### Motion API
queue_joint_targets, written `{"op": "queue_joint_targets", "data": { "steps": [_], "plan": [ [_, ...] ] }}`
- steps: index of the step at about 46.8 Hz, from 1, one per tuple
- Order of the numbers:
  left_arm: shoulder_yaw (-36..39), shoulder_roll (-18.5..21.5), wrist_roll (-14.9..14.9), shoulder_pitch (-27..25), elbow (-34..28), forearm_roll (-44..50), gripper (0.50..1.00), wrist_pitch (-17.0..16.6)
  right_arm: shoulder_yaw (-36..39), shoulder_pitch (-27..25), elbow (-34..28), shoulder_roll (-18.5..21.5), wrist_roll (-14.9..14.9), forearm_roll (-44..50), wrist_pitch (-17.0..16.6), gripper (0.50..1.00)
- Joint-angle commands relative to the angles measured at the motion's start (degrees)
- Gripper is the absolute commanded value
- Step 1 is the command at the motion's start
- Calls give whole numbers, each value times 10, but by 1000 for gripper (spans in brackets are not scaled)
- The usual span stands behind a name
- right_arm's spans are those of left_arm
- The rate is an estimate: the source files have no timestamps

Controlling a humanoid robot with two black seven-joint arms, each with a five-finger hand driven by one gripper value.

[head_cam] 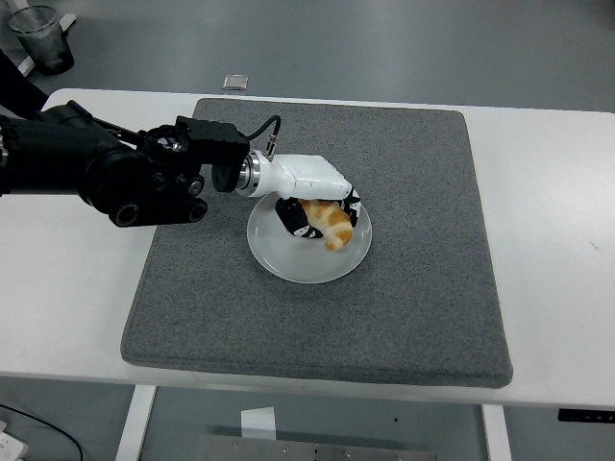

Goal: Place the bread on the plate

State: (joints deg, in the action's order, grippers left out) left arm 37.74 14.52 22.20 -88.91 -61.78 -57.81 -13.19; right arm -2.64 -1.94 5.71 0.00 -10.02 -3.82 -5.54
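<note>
The white table [557, 317] shows its near edge at the bottom, smooth and flat, and on it lies a square grey felt mat [384, 317] with a coarse, fuzzy surface and rounded corners. Towards the middle of that mat sits the round white glazed plate [298, 264], shallow and glossy, with a low raised rim.

Over the far half of the plate is my left hand [312, 197], a white hard-shelled palm with black-jointed fingers [288, 219]. My fingers are curled down and closed around the golden-brown curved piece of bread [327, 224], a croissant-like shape with a ridged, baked crust that goes paler near its tip. The thumb side presses on the bread's left, the other fingers wrap its far and right side. The bread is inside the plate's rim, right of centre, its lower tip pointing towards the near right; I cannot tell if it is touching the plate's surface.

Behind the hand, a silver metal wrist ring joins it to my bulky black left arm [106, 173], which reaches in from the left edge, with a black cable looping above the wrist.

Farther off, beyond the mat, a small clear square object [234, 82] lies on the floor behind the table, and a dark see-through waste bin stands on the floor beyond the far left corner.
</note>
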Motion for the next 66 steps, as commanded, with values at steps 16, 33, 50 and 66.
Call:
{"op": "queue_joint_targets", "data": {
  "steps": [16,33,50,66],
  "plan": [
    [15,-2,0,24,8,-9,500,-2,0,0,0,0,0,0,0,932],
    [22,-8,-1,36,17,-10,500,-5,0,0,0,0,0,0,0,932],
    [22,-12,-1,37,22,-9,500,-20,0,0,0,0,0,0,0,932],
    [15,-13,-1,45,18,-6,919,-53,0,0,0,0,0,0,0,932]
  ]
}}
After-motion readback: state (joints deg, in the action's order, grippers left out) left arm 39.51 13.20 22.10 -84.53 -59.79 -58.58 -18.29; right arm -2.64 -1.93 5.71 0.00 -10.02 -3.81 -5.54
